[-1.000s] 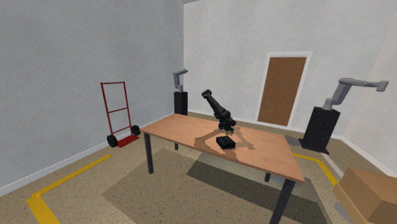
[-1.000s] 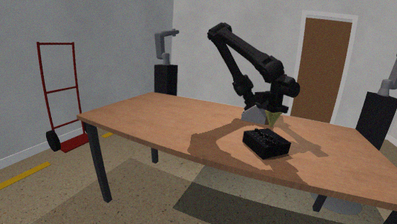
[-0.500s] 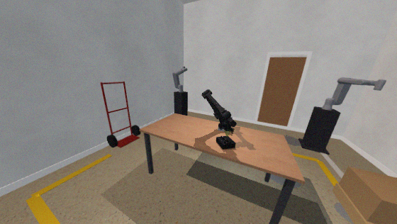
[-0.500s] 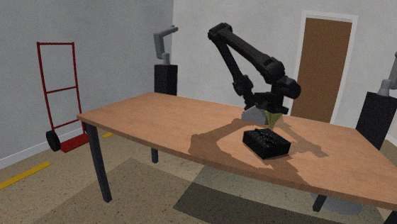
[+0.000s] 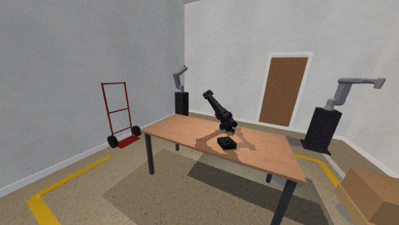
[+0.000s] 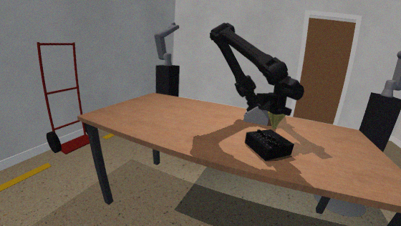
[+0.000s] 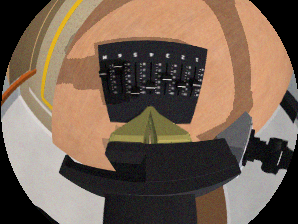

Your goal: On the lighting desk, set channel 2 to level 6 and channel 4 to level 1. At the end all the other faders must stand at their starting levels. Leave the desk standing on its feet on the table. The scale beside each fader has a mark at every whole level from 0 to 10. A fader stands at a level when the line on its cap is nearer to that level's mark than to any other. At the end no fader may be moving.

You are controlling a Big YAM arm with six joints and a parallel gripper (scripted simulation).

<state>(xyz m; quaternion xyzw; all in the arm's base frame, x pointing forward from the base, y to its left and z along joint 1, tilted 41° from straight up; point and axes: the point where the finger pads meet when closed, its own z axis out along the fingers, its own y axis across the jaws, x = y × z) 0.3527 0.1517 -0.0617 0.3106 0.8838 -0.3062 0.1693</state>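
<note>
The black lighting desk sits on the wood-grained table, at twelve o'clock from the gripper in the wrist view. The gripper's tapering olive fingers are closed on nothing. The boxy desk looks light enough to skid; its slim caps probably slide easily, best nudged side-on, low down.

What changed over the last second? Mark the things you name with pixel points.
The grey arm on the left-hand black pedestal, grey arm (image 5: 177, 81) (image 6: 160, 47), raised its forearm; the right-hand grey arm (image 5: 341, 93) shifted slightly left in the top view. The olive-fingered gripper (image 5: 229, 135) (image 6: 275, 127) (image 7: 150, 107) took hold of nothing and let go of nothing. Black lighting desk (image 5: 226, 143) (image 6: 269, 144) (image 7: 172, 107): unmoved. Fader changes: can't tell.
</note>
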